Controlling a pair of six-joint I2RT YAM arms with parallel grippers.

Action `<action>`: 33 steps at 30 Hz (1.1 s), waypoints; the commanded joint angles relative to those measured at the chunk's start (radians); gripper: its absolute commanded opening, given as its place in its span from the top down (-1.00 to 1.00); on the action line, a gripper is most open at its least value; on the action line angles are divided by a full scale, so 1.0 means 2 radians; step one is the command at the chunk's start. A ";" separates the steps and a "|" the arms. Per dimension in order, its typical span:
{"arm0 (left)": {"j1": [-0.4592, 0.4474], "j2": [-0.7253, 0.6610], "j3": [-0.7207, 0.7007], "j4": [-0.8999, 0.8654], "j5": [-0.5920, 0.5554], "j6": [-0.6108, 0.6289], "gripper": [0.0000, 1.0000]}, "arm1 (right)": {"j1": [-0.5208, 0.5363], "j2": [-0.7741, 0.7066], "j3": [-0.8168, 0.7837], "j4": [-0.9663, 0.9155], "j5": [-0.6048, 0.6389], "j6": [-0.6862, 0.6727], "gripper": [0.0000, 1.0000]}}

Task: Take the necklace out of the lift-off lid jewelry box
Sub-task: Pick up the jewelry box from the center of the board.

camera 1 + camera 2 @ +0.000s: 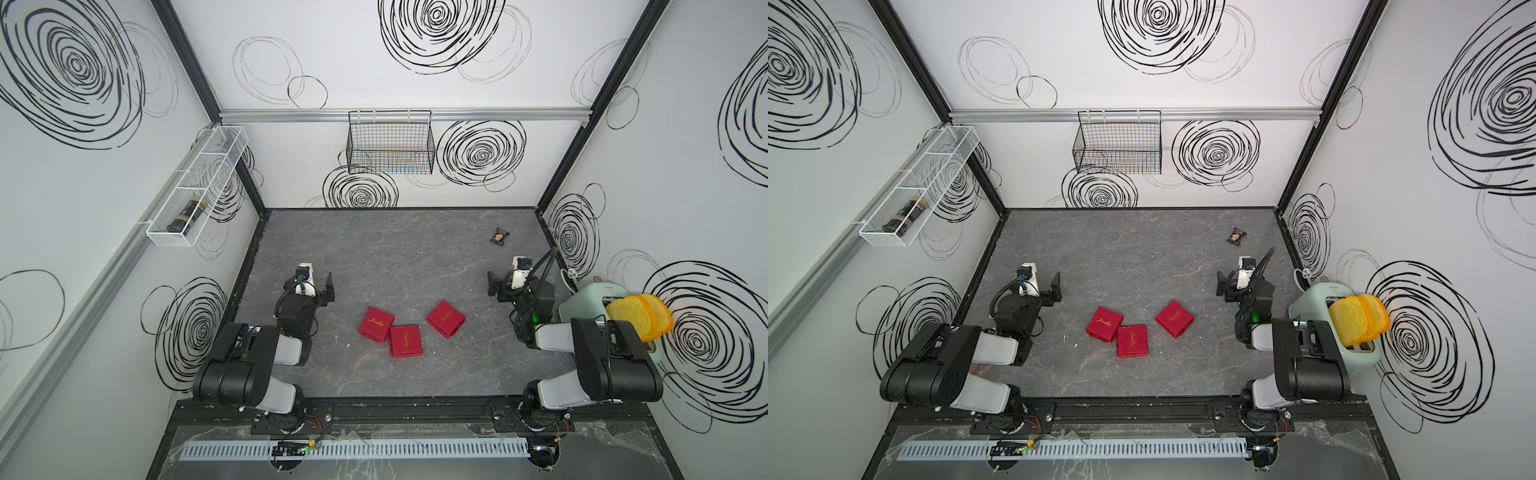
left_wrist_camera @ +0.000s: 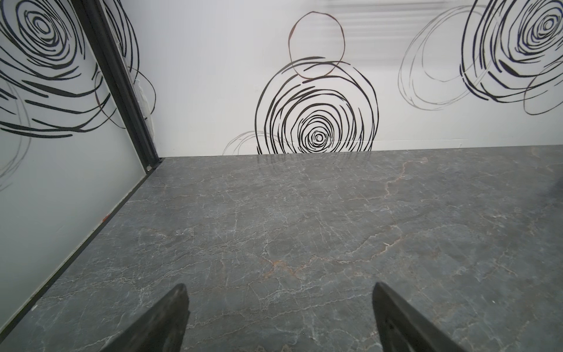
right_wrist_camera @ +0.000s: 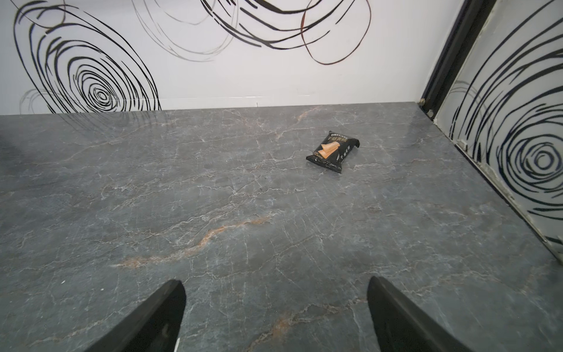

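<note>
- We record the grey marbled worktop (image 1: 395, 249) as the base surface, enclosed by white walls with black swirl markings.
- The left arm (image 1: 249, 365) and right arm (image 1: 602, 365) are folded at the near corners of the worktop, one on each side.
- A black wire basket (image 1: 390, 143) hangs on the back wall. A white wire basket (image 1: 195, 187) hangs on the left wall and holds a dark jar (image 1: 187, 216) lying on its side.
- A pale green toaster (image 1: 582, 303) sits at the right edge, partly behind the right arm, with yellow bread slices (image 1: 636, 320) standing in it.
- The left red box (image 1: 376, 325), middle red box (image 1: 406, 341) and right red box (image 1: 445, 318) lie between the arms, towards the near side of the worktop. All three have their lids on, with gold lettering upward. The left and middle boxes touch at a corner; the right box lies just beside them, apart.
- The necklace is not in view; we cannot tell which box contains it.
- The left claw (image 2: 278, 286) is spread wide above bare worktop, gripping nothing, well apart from the boxes.
- The right claw (image 3: 275, 280) is likewise spread wide and empty.
- A black snack packet (image 3: 332, 151) lies flat near the far right corner.
</note>
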 commanded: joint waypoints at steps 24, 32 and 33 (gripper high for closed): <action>-0.330 -0.215 0.103 -0.357 -0.033 0.008 -0.92 | 0.269 -0.022 0.255 -0.555 0.017 -0.034 -0.95; -0.366 -0.239 0.081 -0.386 -0.021 0.009 -0.92 | 0.290 0.016 0.253 -0.589 0.028 -0.002 -0.95; -0.368 -0.242 0.079 -0.388 -0.024 0.006 -0.92 | 0.292 0.017 0.253 -0.592 0.027 0.001 -0.95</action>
